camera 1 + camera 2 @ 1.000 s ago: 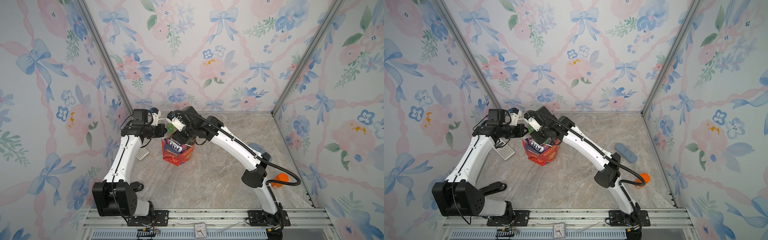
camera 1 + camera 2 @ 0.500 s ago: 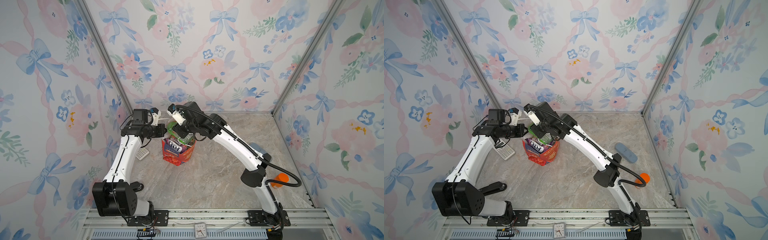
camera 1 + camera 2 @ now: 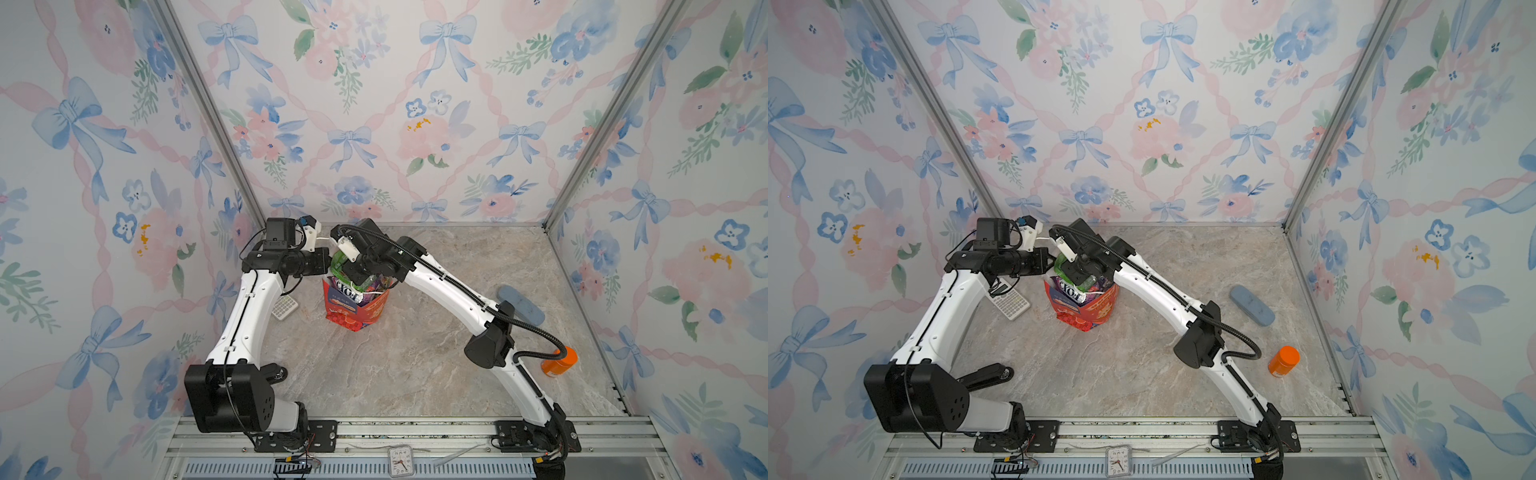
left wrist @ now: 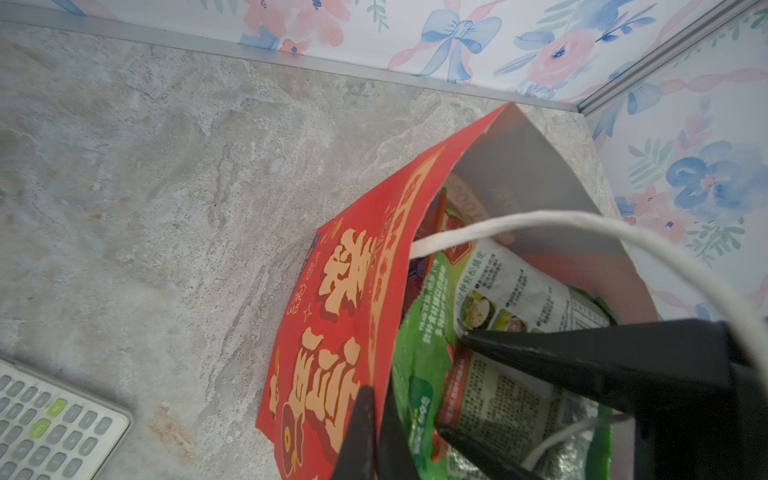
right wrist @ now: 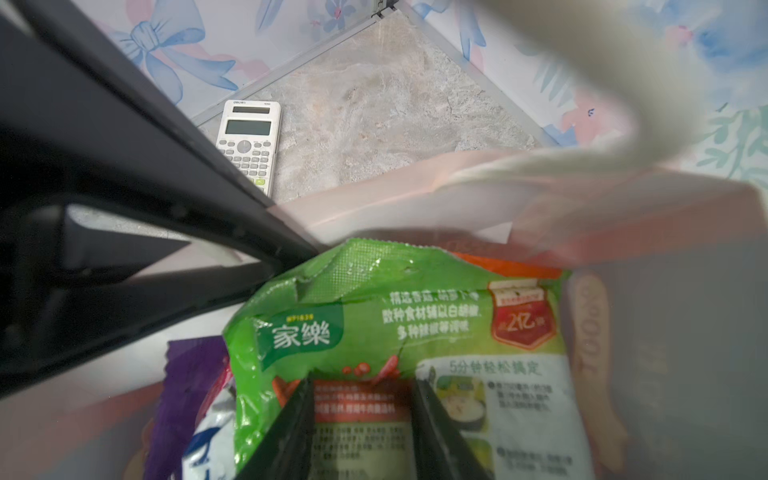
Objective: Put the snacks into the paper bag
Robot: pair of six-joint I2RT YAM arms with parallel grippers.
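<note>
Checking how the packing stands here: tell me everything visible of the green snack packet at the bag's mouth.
The green packet is flat, crinkly, glossy plastic, printed with white Chinese text, a red badge and a white instruction panel. Its crimped top edge is creased. It stands inside the red paper bag, top below the rim, beside a purple packet. The right gripper straddles its face; whether it grips is unclear. A white cord handle arches over it.
</note>
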